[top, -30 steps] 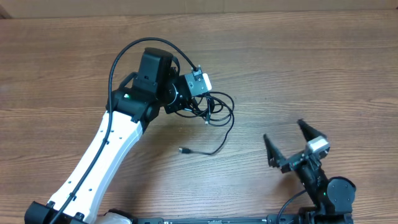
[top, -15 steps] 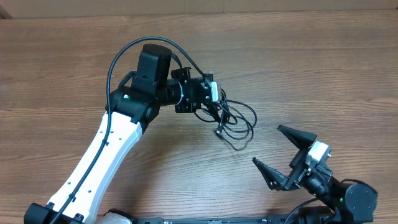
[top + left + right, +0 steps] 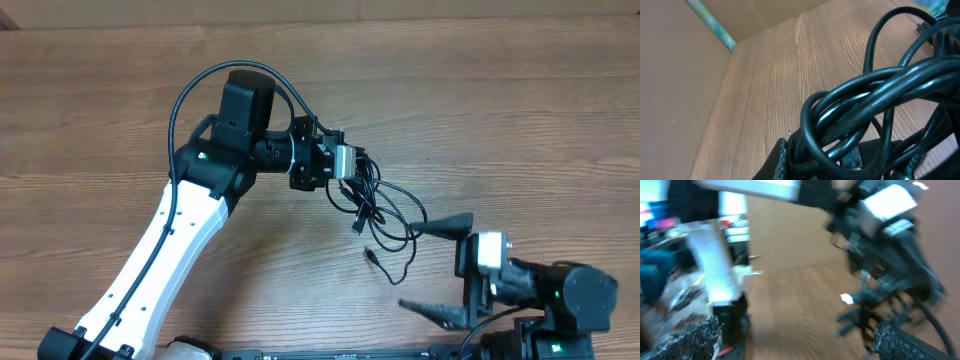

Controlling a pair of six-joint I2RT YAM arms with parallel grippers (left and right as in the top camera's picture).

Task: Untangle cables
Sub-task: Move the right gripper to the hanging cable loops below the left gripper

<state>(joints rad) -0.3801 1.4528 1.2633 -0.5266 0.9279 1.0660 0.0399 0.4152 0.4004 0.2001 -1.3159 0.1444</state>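
Cables (image 3: 378, 205): thin black cords bunched into one tangle, a little right of the table's middle. Loops trail from the clump down and right.
Cables, close up (image 3: 865, 100): glossy cords wrapped over one another and filling the lower right of the left wrist view. Individual cords can't be separated by eye.
Plug ends: one plug (image 3: 357, 228) sits just below the clump. A second plug (image 3: 370, 256) sits further out, over bare wood.
Left gripper (image 3: 350, 178): clenched on the top of the tangle, pointing right. In the wrist view the cords cross right at its textured finger (image 3: 781, 161).
Left arm (image 3: 170, 250): white link runs from the near-left corner up to a black wrist.
Right gripper (image 3: 438, 268): fingers spread wide with nothing between them. It sits low on the right side, tips pointing left at the trailing loops.
Gap: the upper fingertip (image 3: 425, 230) is just beside the outermost loop. Can't tell whether they touch.
Right wrist view: heavy motion blur. Both textured pads (image 3: 695, 336) show at the bottom corners, and the other arm's wrist is a dark mass at upper right. Cords can't be made out there.
Table (image 3: 520, 90): wood grain.
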